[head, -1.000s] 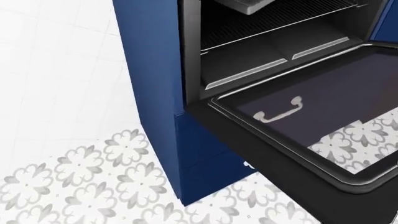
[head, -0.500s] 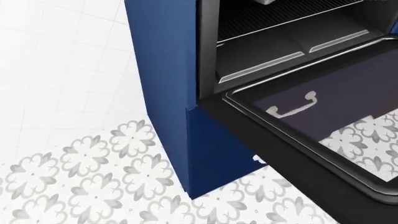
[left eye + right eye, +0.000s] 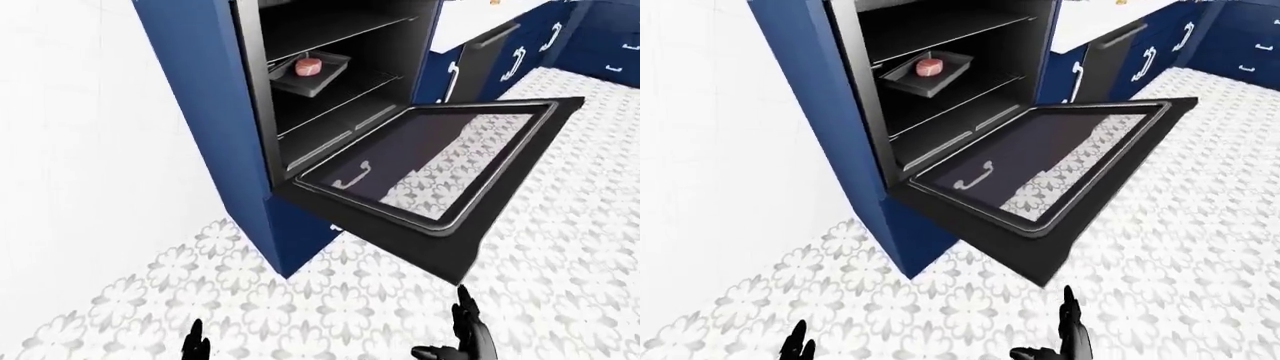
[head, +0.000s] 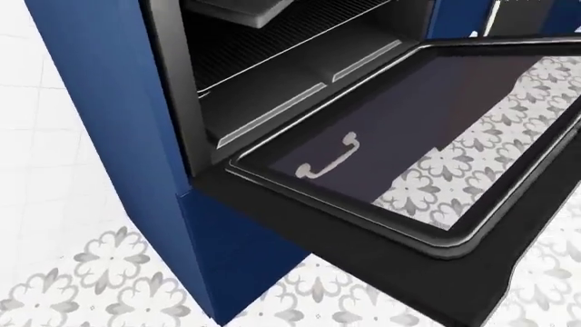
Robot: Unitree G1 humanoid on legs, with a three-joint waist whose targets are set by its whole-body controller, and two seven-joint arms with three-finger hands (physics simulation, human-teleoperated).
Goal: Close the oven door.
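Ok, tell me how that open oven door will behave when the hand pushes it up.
The oven door looks like a rigid framed panel with a glass window, so it should probably swing as one piece on its hinge edge, not flex. It looks large, so likely heavy. The right hand sits below its free corner, where leverage seems best.

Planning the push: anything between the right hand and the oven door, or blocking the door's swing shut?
Nothing visible. The right hand sits just below the lowered oven door's free edge, only floor between them. The tray with the meat sits on a rack inside the cavity, not sticking out over the door. The left hand is low, clear of it.
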